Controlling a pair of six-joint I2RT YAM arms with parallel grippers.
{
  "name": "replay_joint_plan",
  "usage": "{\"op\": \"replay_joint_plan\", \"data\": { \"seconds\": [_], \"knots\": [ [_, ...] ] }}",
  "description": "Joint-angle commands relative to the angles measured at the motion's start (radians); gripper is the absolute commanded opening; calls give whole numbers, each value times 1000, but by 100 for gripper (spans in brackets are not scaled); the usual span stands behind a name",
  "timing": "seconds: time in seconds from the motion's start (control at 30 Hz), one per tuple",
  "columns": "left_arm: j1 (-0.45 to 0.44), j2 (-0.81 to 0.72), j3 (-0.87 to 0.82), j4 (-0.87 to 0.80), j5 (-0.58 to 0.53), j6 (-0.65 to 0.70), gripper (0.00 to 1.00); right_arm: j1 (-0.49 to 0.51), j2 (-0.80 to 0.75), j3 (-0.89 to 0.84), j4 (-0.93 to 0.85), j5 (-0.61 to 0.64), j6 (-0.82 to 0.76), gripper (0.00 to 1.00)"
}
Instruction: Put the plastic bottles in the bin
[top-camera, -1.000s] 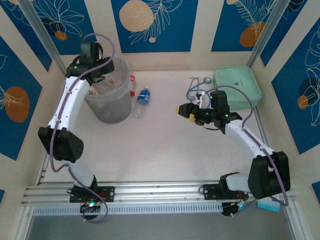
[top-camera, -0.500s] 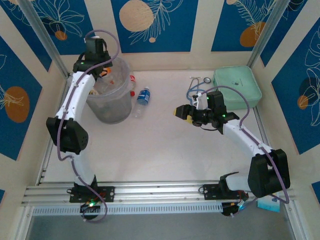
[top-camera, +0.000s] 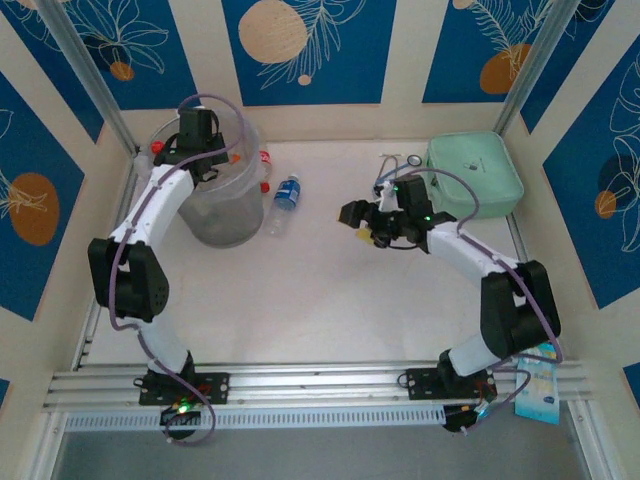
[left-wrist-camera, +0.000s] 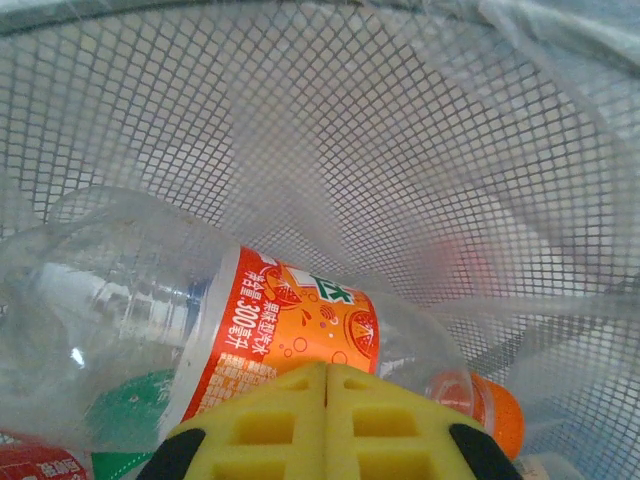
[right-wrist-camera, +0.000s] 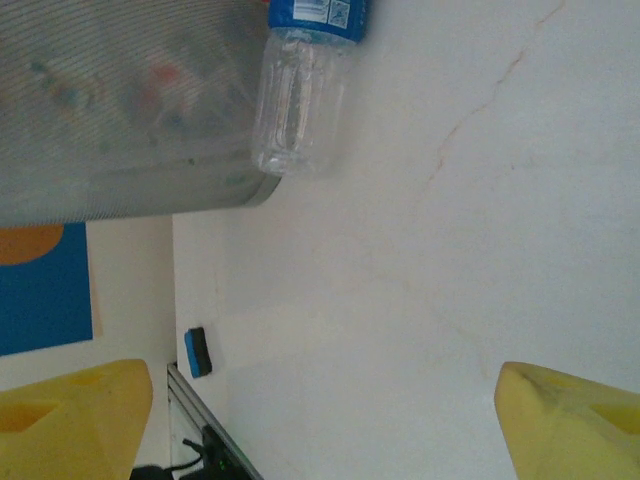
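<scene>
**Change since the earlier frames.** The left arm has lowered its gripper into the bin (top-camera: 218, 222). The left gripper (left-wrist-camera: 326, 388), partly open a second ago, is now closed. The right arm has stretched toward the table's 9 o'clock, which brings the right gripper (top-camera: 358, 222) nearer the loose bottles.

**Jaws.** The left yellow fingers (left-wrist-camera: 270, 430) are pressed flat together with nothing between them. Their tips stand just short of an orange-labelled bottle (left-wrist-camera: 272, 340) lying in the bin, and contact cannot be confirmed. The right jaws stand wide. One yellow finger (right-wrist-camera: 70, 415) sits in each lower corner of the wrist view, with bare table (top-camera: 330, 300) between them.

**Views compared.**
- The left wrist camera shows the bin's interior: a meshed wall, the orange-labelled bottle with its orange cap (left-wrist-camera: 492, 410), and scraps of green and red label beneath.
- The top camera shows a blue-labelled bottle (top-camera: 285, 198) lying on the table at the bin's 3 o'clock, just beside it.
- It also shows a red-capped bottle (top-camera: 265, 166) at about 1 o'clock, against the bin.
- The right wrist camera shows the blue-labelled bottle's base close to the bin wall.
</scene>
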Motion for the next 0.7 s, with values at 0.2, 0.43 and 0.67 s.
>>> {"op": "replay_joint_plan", "data": {
  "seconds": [0.2,0.43,0.67],
  "knots": [
    [4,-99,53,-121,42,20,25,150,255,185,140,167,106,79],
    [4,-240,65,-123,66,51,49,203,483,384,158,206,126,67],
    [4,-384,68,-182,113,76,62,225,638,569,88,244,137,86]
  ]
}}
